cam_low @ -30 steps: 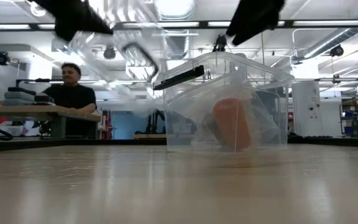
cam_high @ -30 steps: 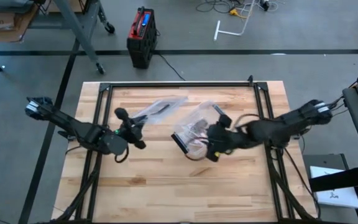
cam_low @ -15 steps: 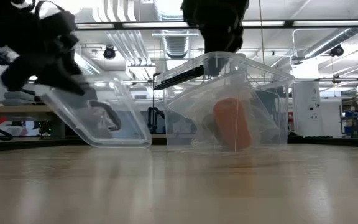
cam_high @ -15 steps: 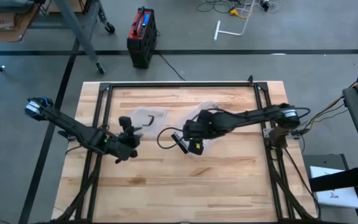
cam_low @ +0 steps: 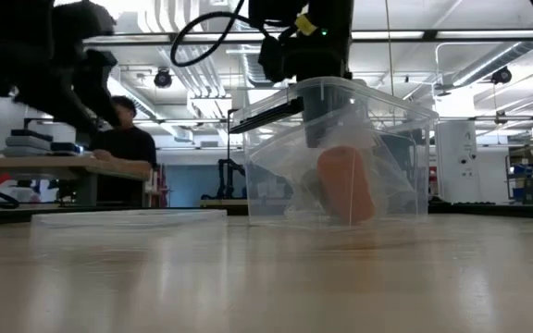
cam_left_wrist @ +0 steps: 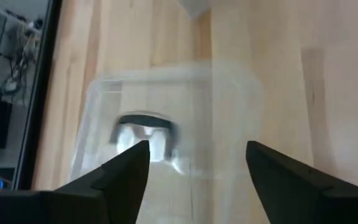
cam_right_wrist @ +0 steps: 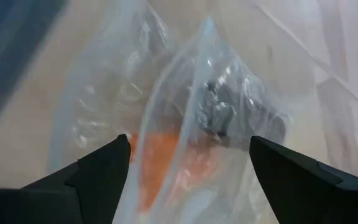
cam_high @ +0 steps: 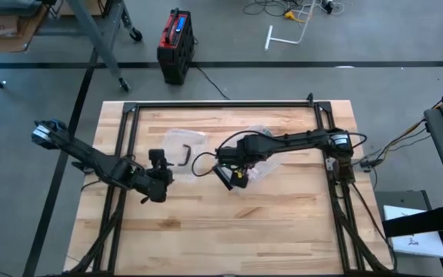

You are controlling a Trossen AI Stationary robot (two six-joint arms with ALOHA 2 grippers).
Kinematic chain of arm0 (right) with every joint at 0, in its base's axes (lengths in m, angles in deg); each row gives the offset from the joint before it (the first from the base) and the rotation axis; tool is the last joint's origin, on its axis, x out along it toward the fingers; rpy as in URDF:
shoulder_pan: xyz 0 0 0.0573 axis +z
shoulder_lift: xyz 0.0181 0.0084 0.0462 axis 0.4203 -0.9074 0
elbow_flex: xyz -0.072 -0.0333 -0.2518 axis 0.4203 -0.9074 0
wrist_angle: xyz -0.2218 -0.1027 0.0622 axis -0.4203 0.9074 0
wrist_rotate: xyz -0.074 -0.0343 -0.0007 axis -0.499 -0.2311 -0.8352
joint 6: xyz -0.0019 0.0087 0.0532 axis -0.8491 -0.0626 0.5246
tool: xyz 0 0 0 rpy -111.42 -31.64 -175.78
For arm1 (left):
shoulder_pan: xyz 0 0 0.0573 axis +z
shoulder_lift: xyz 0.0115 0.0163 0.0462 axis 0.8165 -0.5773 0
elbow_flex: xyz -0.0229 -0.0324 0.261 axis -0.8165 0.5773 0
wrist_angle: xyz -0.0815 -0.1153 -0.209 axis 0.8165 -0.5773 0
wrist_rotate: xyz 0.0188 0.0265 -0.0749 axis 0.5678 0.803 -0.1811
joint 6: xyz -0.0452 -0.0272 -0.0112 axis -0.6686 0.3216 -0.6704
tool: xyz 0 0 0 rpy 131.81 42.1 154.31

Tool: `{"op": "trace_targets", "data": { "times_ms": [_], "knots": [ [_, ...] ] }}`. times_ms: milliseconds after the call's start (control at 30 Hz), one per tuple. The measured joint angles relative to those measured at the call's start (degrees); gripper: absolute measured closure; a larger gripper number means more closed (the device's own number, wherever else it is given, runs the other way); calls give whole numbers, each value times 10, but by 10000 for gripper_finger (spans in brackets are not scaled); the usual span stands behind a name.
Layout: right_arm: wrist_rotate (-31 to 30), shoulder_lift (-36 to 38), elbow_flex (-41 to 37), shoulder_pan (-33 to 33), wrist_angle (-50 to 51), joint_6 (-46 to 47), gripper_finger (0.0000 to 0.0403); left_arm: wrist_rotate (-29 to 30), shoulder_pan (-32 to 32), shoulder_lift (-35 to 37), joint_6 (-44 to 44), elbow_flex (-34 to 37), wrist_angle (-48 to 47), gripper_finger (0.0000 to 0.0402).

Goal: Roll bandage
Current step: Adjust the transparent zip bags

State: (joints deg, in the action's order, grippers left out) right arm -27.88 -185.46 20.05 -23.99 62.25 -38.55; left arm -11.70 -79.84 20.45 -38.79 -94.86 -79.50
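Both tools open, lid lying on the worktop, bandage bagged inside the clear box.

High view: the left tool sits just beside the clear lid on the wooden worktop; the right tool is over the clear box. Low view: the lid lies flat, apart from the box, where an orange bandage roll stands in a plastic bag; a person sits behind. Left wrist view: fingers spread wide, gripping nothing, lid beyond. Right wrist view: fingers spread wide above the bag, holding nothing.
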Motion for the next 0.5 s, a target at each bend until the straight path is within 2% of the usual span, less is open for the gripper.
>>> {"op": "trace_targets", "data": {
  "times_ms": [100, 167, 267, 367, 500],
  "knots": [
    [-13, -4, -2, -1, 8, -1, 82, -12, 0, 0, -24, -45, -50, 136],
    [-41, -2, -3, -1, 21, 0, 81, -41, 0, 0, -34, -67, -73, 135],
    [-93, 8, 3, -6, 49, 8, 81, -58, 0, 0, -58, -89, -61, 140],
    [-136, 28, 6, -9, 65, 11, 85, -59, 0, -4, -46, -96, 11, 151],
    [-165, 57, 6, -20, 83, 11, 88, -59, 0, -26, 40, -81, 169, 166]
  ]
}}
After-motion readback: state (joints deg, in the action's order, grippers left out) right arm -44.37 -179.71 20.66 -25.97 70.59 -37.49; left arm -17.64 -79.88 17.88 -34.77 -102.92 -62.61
